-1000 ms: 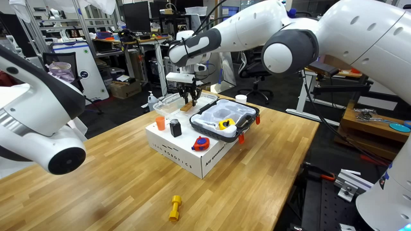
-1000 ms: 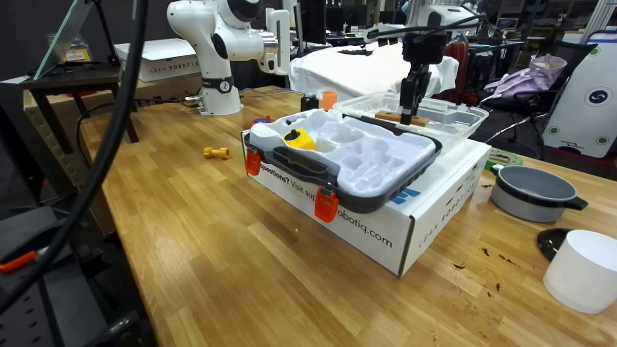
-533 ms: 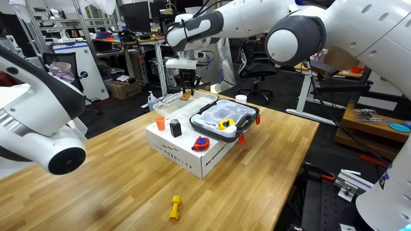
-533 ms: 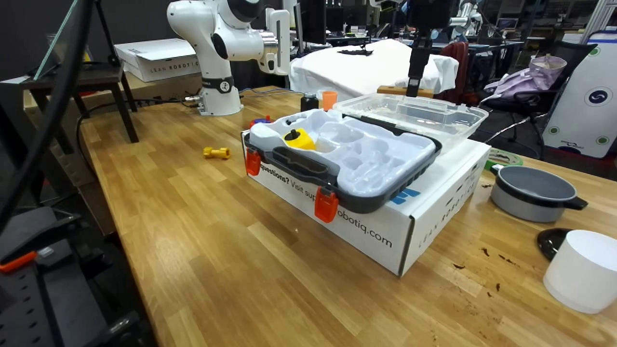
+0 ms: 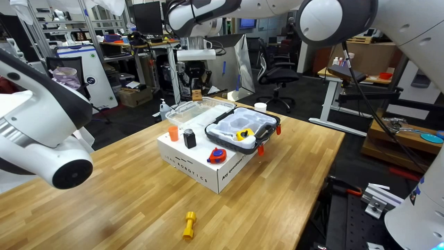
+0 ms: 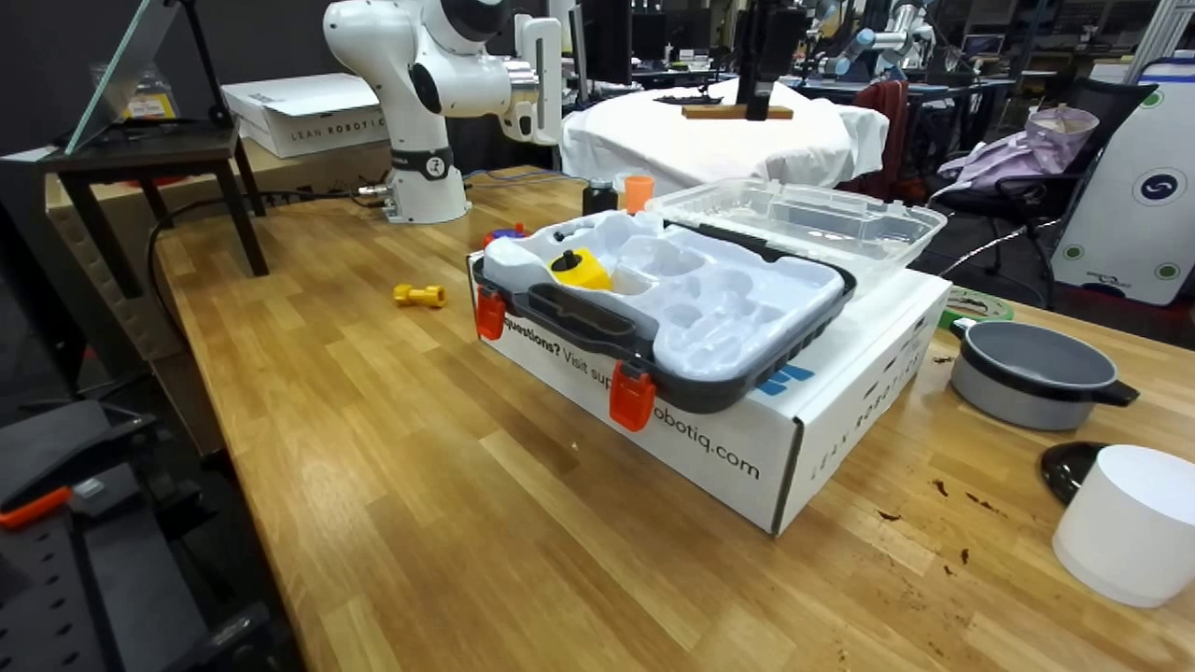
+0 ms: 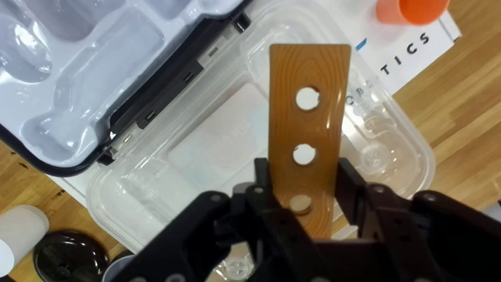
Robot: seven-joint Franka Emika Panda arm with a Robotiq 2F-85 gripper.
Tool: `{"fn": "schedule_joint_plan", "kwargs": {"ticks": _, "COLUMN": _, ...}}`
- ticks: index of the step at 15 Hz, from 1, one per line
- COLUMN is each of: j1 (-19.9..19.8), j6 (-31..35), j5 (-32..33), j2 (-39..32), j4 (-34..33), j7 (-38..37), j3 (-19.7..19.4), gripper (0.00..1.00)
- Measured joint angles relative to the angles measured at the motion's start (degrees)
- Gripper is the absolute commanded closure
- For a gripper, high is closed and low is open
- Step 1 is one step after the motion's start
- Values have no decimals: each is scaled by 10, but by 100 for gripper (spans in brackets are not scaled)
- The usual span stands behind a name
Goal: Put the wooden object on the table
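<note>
The wooden object point(image 7: 309, 125) is a flat tan-brown slab with several round holes in a row. In the wrist view it lies lengthwise between the fingers of my gripper point(image 7: 304, 170), which touch its two long sides. In an exterior view the wooden object point(image 5: 197, 95) hangs from my gripper point(image 5: 196, 85) above the far edge of the clear lid. It also shows raised off everything in an exterior view point(image 6: 705, 112), with a black finger across it. The honey-coloured plank table point(image 5: 138, 198) also shows in an exterior view point(image 6: 448, 495).
A white box point(image 5: 194, 170) stands on the table with an open black case point(image 5: 242, 128), its clear lid point(image 5: 194, 111), an orange cup point(image 5: 173, 133), a black bottle point(image 5: 189, 139) and a red tape measure point(image 5: 217, 156). A yellow piece point(image 5: 189, 225), a grey pot point(image 6: 1032, 373) and another arm point(image 5: 45, 121) stand around.
My gripper has lifted the wooden object up out of the clear lid. It has risen well above the lid and moved toward the lid's far side.
</note>
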State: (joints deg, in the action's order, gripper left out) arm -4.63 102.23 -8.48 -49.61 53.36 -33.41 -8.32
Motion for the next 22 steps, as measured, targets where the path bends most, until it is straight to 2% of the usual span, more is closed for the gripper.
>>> {"fn": "schedule_joint_plan", "kwargs": {"ticks": 2, "j1": 16, "j6": 0, "j5": 9, "j2": 28, "j4": 35, "j7": 35, "j3": 2, "gripper": 82}}
{"fn": "schedule_joint_plan", "kwargs": {"ticks": 3, "j1": 23, "j6": 0, "j5": 12, "j2": 42, "j4": 55, "j7": 50, "j3": 3, "gripper": 57}}
{"fn": "schedule_joint_plan", "kwargs": {"ticks": 6, "j1": 32, "j6": 0, "j5": 14, "j2": 73, "j4": 106, "j7": 80, "j3": 4, "gripper": 57}}
{"fn": "schedule_joint_plan", "kwargs": {"ticks": 11, "j1": 31, "j6": 0, "j5": 14, "j2": 80, "j4": 118, "j7": 86, "j3": 4, "gripper": 57}}
{"fn": "schedule_joint_plan", "kwargs": {"ticks": 12, "j1": 31, "j6": 0, "j5": 14, "j2": 80, "j4": 118, "j7": 87, "j3": 4, "gripper": 82}}
{"fn": "schedule_joint_plan", "kwargs": {"ticks": 18, "j1": 39, "j6": 2, "j5": 34, "j2": 78, "j4": 118, "j7": 104, "j3": 15, "gripper": 82}}
{"fn": "schedule_joint_plan", "kwargs": {"ticks": 22, "j1": 75, "j6": 1, "j5": 76, "j2": 78, "j4": 118, "j7": 148, "j3": 36, "gripper": 82}}
